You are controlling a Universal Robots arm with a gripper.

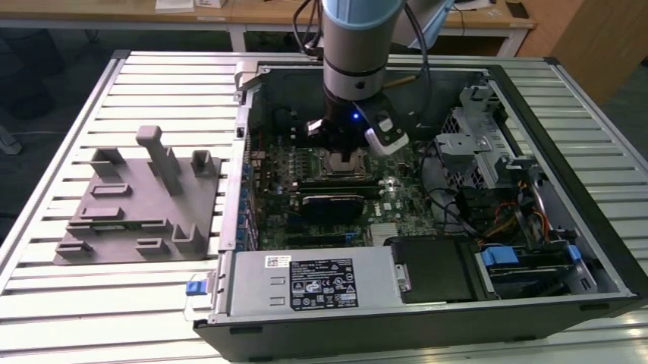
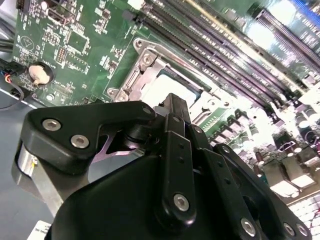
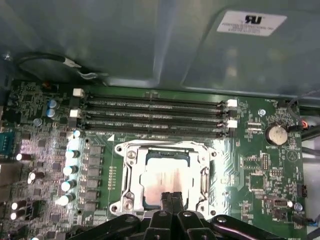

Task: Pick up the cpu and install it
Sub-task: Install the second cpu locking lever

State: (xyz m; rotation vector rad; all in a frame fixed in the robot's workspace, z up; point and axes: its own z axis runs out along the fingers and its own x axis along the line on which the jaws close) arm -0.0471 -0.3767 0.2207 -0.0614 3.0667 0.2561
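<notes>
The cpu (image 3: 162,179) lies flat inside the metal-framed socket (image 3: 131,172) on the green motherboard (image 3: 250,170), its silvery top facing up. In the second wrist view the cpu (image 2: 162,86) shows as a pale square inside the socket frame (image 2: 145,60). My gripper (image 3: 170,196) is shut, its two black fingers pressed together with nothing between them, the tips right over the cpu's near edge. Whether they touch it I cannot tell. In the exterior view the arm (image 1: 354,68) reaches down into the open computer case (image 1: 526,98) above the socket (image 1: 342,161).
Memory slots (image 3: 155,117) run along one side of the socket, and a coin battery (image 3: 274,134) sits nearby. A grey fixture plate with upright blocks (image 1: 142,205) lies at the exterior view's left. The power supply (image 1: 303,280) and drive cage (image 1: 486,144) crowd the case.
</notes>
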